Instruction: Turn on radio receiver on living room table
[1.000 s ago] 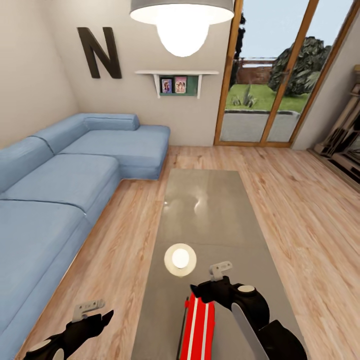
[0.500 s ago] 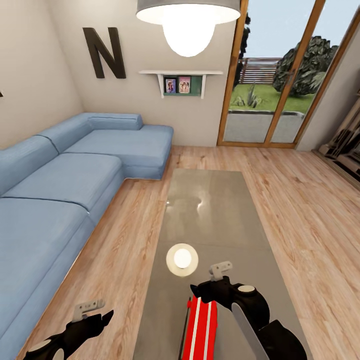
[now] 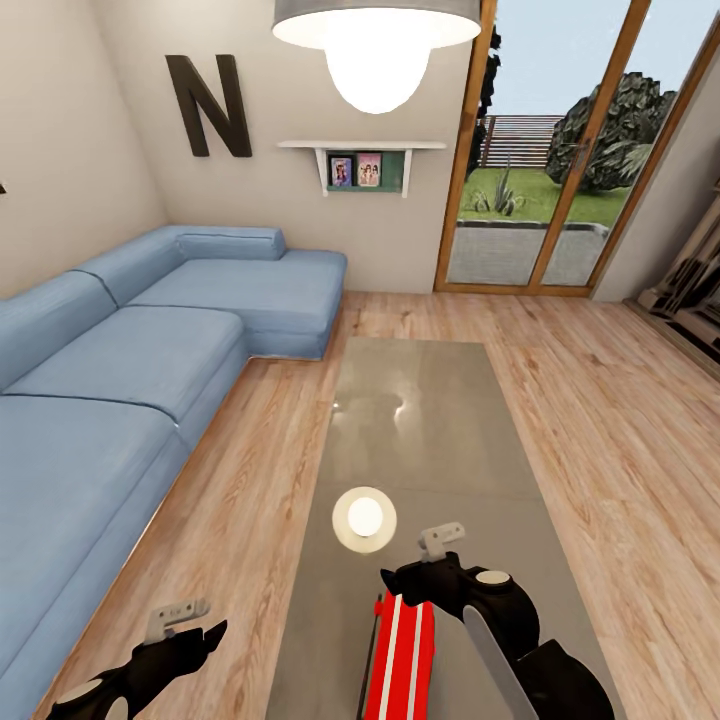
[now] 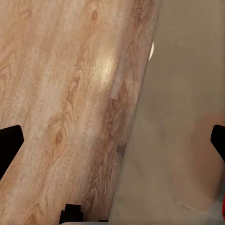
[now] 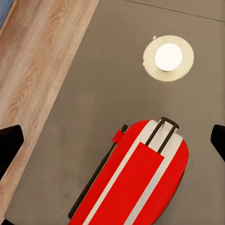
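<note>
The red radio receiver (image 3: 400, 655) with white stripes on its narrow edge lies on the near end of the long glossy grey-brown table (image 3: 420, 440). My right gripper (image 3: 405, 585) hovers just above its far end, open and holding nothing. In the right wrist view the radio (image 5: 136, 183) sits below and between the spread fingertips (image 5: 9, 145), its thin wire handle pointing at the round lamp reflection (image 5: 168, 57). My left gripper (image 3: 205, 640) hangs open over the wood floor beside the table's left edge (image 4: 140, 117).
A blue sectional sofa (image 3: 120, 370) runs along the left, with a strip of plank floor (image 3: 250, 480) between it and the table. Glass doors (image 3: 540, 180) stand at the back, and dark furniture (image 3: 700, 290) at the right. A pendant lamp (image 3: 375, 50) hangs overhead.
The head camera shifted a little one second ago, moving the whole picture. Over the last half second neither the arms nor the radio have moved.
</note>
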